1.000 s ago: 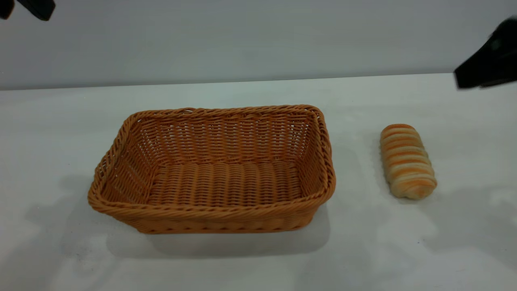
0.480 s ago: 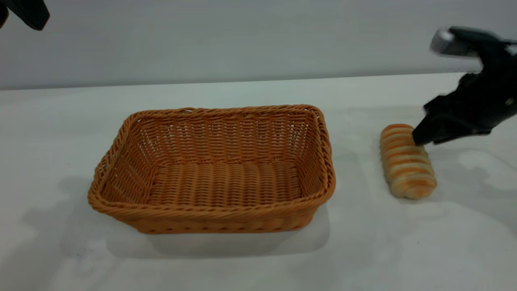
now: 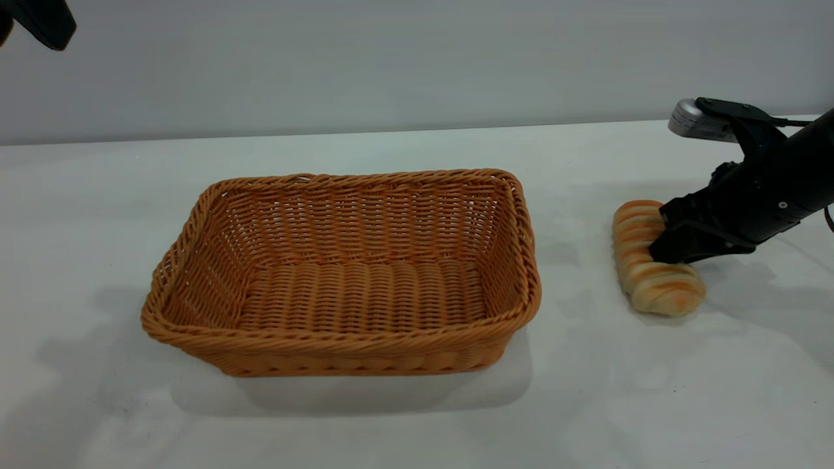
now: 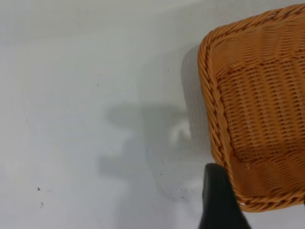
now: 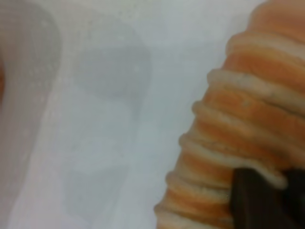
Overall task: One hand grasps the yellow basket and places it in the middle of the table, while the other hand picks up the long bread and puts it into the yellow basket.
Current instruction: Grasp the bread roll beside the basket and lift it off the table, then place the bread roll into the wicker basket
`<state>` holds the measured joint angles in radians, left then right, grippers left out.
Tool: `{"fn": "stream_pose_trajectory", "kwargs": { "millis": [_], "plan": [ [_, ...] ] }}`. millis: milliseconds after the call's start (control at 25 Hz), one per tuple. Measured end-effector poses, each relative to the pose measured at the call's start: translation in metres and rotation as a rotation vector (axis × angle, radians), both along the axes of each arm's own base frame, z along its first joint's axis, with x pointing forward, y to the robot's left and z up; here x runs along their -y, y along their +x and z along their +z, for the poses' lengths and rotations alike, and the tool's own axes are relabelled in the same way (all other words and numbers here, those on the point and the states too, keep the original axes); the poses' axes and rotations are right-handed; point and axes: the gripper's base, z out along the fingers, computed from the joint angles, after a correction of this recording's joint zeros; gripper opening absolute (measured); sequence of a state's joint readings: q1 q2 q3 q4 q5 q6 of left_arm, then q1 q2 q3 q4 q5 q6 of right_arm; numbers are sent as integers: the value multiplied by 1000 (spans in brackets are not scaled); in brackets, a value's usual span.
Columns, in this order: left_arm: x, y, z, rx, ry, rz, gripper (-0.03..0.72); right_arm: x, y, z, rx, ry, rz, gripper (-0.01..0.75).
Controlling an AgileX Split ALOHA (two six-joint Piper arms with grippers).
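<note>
The yellow basket (image 3: 342, 273) stands empty in the middle of the table (image 3: 404, 423); its end also shows in the left wrist view (image 4: 257, 109). The long bread (image 3: 651, 267), striped golden and cream, lies on the table to the right of the basket. My right gripper (image 3: 658, 238) has come in low from the right, and its fingers, nearly closed, rest against the middle of the bread. In the right wrist view a dark finger (image 5: 255, 202) lies on the bread (image 5: 248, 119). My left gripper (image 3: 39, 23) hangs high at the far left, open and empty (image 4: 261, 205).
The table's back edge meets a plain grey wall (image 3: 391, 58). The right arm (image 3: 775, 189) reaches in over the right edge of the table, with a small silver camera (image 3: 700, 124) on its wrist.
The right gripper has come down and leftward from the upper right until it touches the bread, which has shifted slightly. The left gripper and the basket have stayed put.
</note>
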<state>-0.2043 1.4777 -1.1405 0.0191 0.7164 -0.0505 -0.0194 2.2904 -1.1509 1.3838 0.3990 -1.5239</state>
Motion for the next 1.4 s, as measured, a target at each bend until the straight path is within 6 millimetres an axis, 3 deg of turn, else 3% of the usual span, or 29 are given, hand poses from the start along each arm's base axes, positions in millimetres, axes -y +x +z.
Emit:
{"fn": "stream_pose_trajectory", "kwargs": {
  "millis": [80,160,360,480,680,800,880,1080,1240,1400],
  "plan": [
    [0,0,0,-1,0,0,466,-1,1,7,15,9,13,36],
    [0,0,0,-2,0,0,462,-3,2,22,44,31,30,24],
    [0,0,0,-2,0,0,443,-24,7,91,185,183,128,22],
    [0,0,0,-2,0,0,431,-63,4,119,230,278,278,22],
    [0,0,-1,-5,1,0,420,-146,-12,134,244,328,480,59],
    [0,0,-1,-5,3,0,420,-179,-19,137,277,289,505,133],
    [-1,-2,1,-4,13,-3,420,-189,-22,136,296,246,494,204],
    [-10,-18,17,0,85,-12,420,-187,-17,134,308,200,440,357],
    [-24,-49,46,28,165,6,420,-173,-17,138,240,196,402,371],
    [-40,-86,74,64,228,77,420,-143,-21,154,97,138,332,371]
  ]
}}
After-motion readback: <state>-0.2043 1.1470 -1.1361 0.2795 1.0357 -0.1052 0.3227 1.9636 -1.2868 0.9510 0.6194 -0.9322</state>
